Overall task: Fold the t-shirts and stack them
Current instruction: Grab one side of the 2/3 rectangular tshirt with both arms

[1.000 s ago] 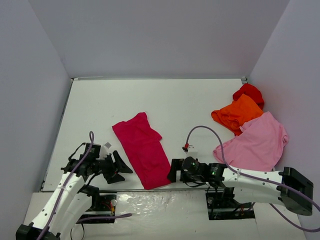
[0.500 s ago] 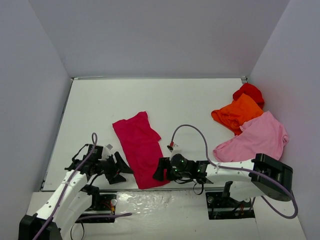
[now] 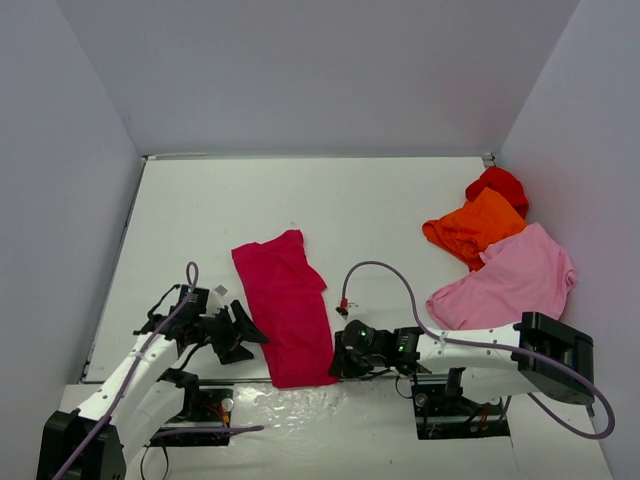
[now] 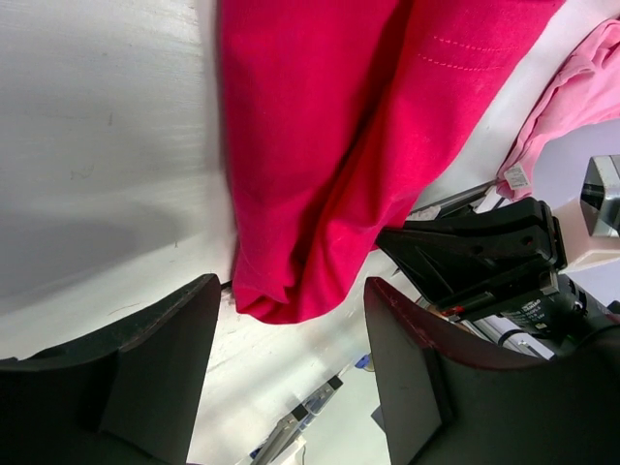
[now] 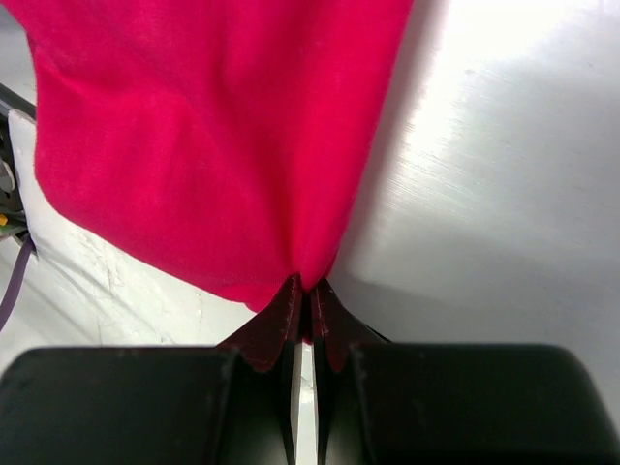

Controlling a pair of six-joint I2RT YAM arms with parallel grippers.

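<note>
A crimson-magenta t-shirt (image 3: 285, 305) lies as a long strip on the white table, reaching the near edge. My right gripper (image 3: 337, 362) is at its near right corner, shut on the hem; in the right wrist view the fingertips (image 5: 308, 286) pinch a fold of the crimson cloth (image 5: 213, 126). My left gripper (image 3: 250, 338) stands open at the strip's left edge. In the left wrist view its open jaws (image 4: 291, 283) frame the shirt's near corner (image 4: 329, 145) without touching it. A light pink t-shirt (image 3: 510, 280), an orange one (image 3: 475, 228) and a red one (image 3: 500, 185) are heaped at the right.
Grey walls close the table (image 3: 200, 220) at the back and both sides. The table's near edge runs just below the crimson shirt, with a crinkled plastic sheet (image 3: 300, 405) and the arm bases beyond it. The right arm's black body (image 4: 484, 262) shows in the left wrist view.
My right gripper moved left to the crimson shirt's near right corner and shut on the hem. The shirt shifted slightly right. The left gripper hardly moved and stays open.
</note>
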